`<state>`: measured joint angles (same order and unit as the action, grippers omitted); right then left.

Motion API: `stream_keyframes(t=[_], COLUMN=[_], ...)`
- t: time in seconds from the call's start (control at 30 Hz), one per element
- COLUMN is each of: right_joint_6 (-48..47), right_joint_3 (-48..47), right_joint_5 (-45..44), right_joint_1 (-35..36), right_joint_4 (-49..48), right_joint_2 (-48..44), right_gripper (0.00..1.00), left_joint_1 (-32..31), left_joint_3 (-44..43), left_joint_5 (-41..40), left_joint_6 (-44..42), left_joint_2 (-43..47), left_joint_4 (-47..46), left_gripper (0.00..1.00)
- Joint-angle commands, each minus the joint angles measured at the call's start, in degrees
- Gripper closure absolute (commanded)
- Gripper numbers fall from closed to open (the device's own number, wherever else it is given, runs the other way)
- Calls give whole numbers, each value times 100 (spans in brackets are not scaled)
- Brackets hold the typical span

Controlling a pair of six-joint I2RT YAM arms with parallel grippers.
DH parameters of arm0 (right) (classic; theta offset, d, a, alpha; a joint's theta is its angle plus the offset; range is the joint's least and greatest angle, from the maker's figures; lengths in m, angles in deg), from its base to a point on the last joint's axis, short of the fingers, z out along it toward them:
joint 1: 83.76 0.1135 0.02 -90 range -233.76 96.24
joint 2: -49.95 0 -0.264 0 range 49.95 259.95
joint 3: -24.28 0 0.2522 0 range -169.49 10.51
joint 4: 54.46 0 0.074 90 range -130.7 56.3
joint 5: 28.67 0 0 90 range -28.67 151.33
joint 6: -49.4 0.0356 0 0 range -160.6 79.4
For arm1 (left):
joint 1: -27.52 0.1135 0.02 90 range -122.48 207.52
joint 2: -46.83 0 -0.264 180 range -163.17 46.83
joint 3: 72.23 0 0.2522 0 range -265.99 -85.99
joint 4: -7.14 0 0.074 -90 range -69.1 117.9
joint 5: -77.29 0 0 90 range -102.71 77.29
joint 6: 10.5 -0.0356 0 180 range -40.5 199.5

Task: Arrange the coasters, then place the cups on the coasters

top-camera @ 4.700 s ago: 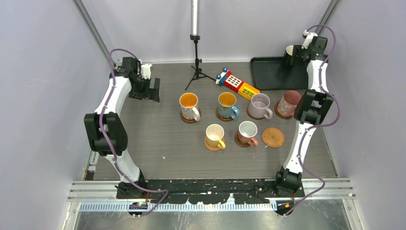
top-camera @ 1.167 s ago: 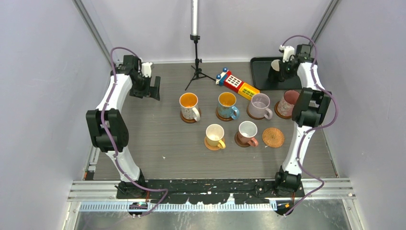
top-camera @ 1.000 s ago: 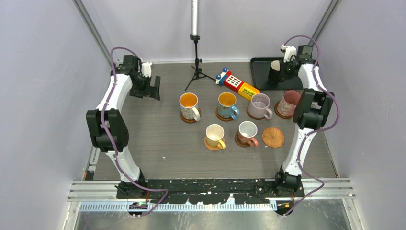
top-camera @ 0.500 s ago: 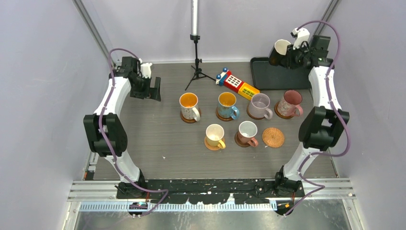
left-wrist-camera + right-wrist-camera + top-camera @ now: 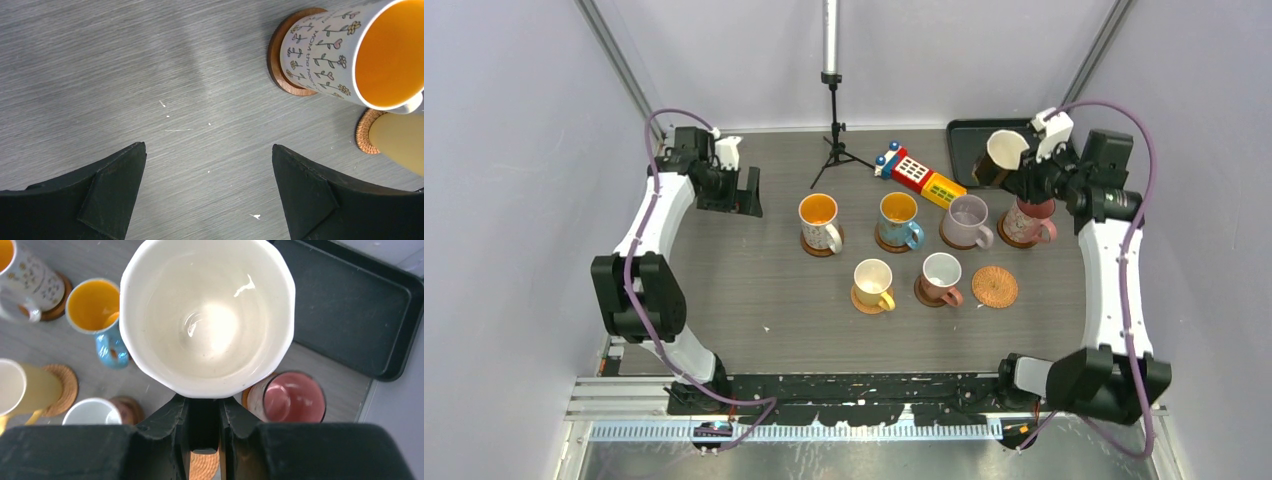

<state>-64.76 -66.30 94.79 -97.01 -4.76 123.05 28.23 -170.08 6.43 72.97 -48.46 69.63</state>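
The right gripper (image 5: 1027, 172) held a black cup (image 5: 1002, 156) tilted over the tray (image 5: 962, 150); six other cups (image 5: 820, 222) sat on coasters (image 5: 862, 303), one woven coaster (image 5: 995, 287) uncovered.

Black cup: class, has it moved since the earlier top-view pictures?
Yes. The black cup, which stood on the black tray, now hangs tilted in the right gripper above the tray's near edge.
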Motion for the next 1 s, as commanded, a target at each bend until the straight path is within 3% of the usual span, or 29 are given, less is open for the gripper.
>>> stream_keyframes(t=[0.0, 0.27, 0.57, 0.8, 0.97], right_joint_6=[-347, -884, -1307, -1891, -1777], right_joint_3=[204, 1012, 1644, 2345, 2906], right_joint_5=[121, 108, 344, 698, 596], right_joint_1=[-66, -374, -1025, -1571, -1767], right_joint_4=[363, 1350, 1605, 1521, 955], right_joint_2=[-974, -1872, -1866, -1916, -2056], right_gripper=[100, 100, 100, 100, 100], left_joint_1=[12, 17, 16, 16, 17], left_joint_3=[187, 420, 492, 491, 434], left_joint_5=[284, 345, 187, 123, 82], left_joint_6=[15, 13, -161, -200, -227], left_joint_2=[401, 612, 806, 843, 780], left_joint_4=[-258, -246, -157, -117, -123], left_gripper=[0, 0, 0, 0, 0])
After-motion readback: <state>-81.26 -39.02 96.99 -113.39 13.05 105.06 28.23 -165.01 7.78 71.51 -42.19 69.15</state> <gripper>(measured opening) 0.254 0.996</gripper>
